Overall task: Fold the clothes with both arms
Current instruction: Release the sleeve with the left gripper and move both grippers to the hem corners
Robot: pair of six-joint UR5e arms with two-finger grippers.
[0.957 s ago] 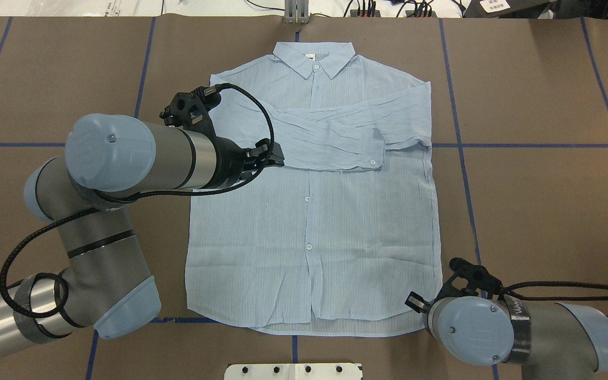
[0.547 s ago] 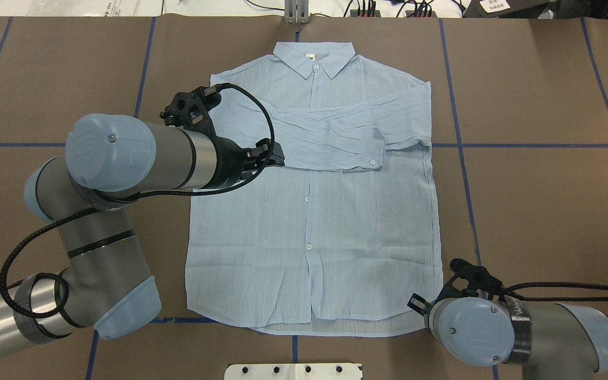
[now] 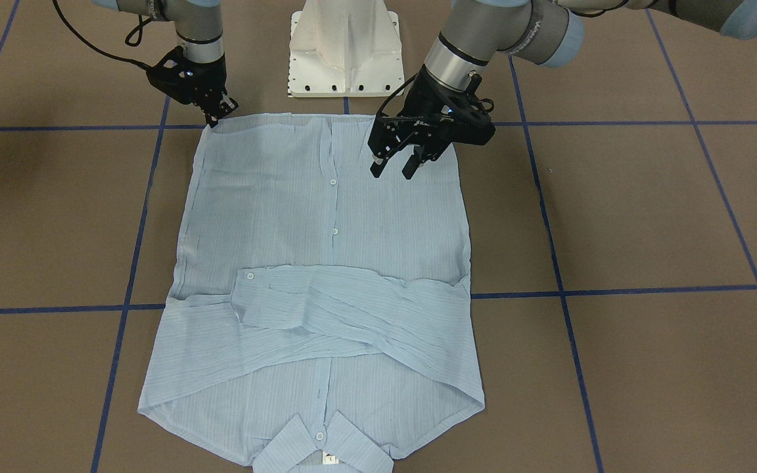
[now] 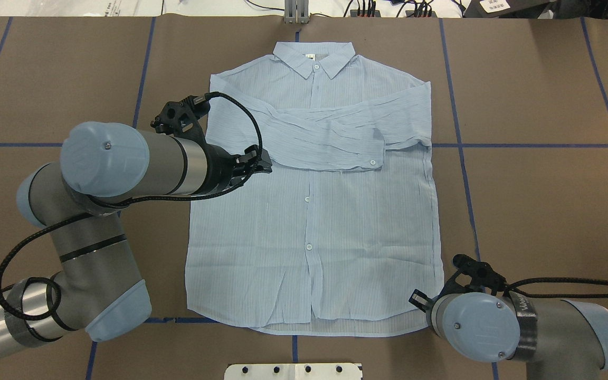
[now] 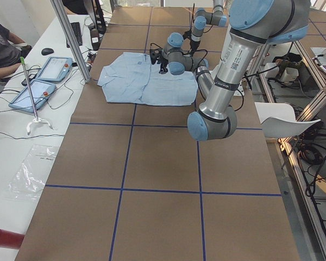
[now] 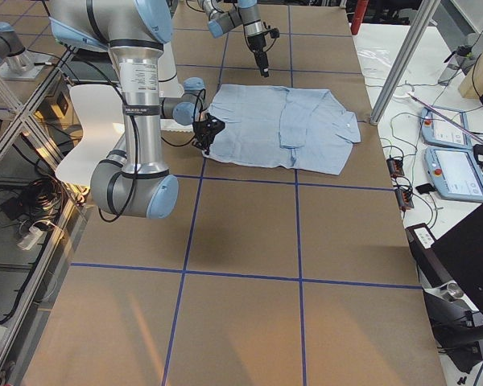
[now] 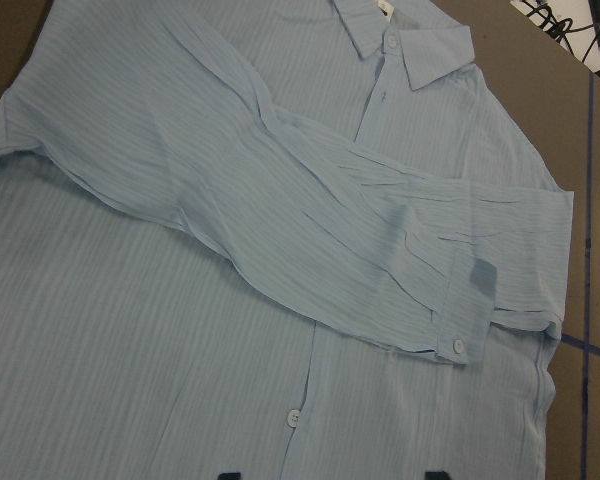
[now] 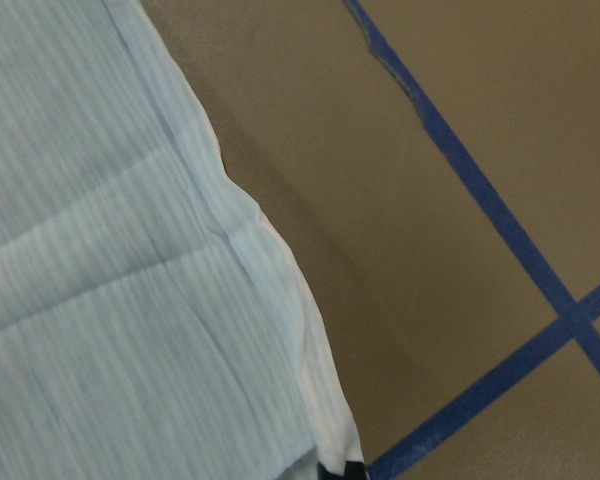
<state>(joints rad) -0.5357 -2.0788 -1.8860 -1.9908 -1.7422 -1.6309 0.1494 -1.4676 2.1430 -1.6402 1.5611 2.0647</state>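
Observation:
The light-blue shirt (image 4: 309, 237) lies flat, buttons up, collar at the far side and both sleeves folded across the chest. In the front-facing view (image 3: 326, 217) its hem is nearest the robot. My left gripper (image 3: 391, 172) is open and empty, hovering above the shirt's left side below the folded sleeve (image 4: 264, 164). Its wrist view shows the sleeves and cuff (image 7: 450, 345). My right gripper (image 3: 219, 115) stands at the shirt's near right hem corner, fingers together on the edge of the cloth (image 8: 280, 400). In the overhead view it is mostly hidden under its wrist (image 4: 416, 300).
The brown table (image 4: 536, 200) carries a grid of blue tape lines (image 4: 462, 145). The white pedestal base (image 3: 345, 52) stands just behind the hem. A metal post (image 4: 296, 10) stands beyond the collar. A person (image 5: 0, 38) and tablets (image 5: 43, 76) are at the far side.
My left gripper has drawn back toward the shirt's left edge and a little nearer the robot. My right arm has shifted slightly at the hem corner. The shirt has not moved.

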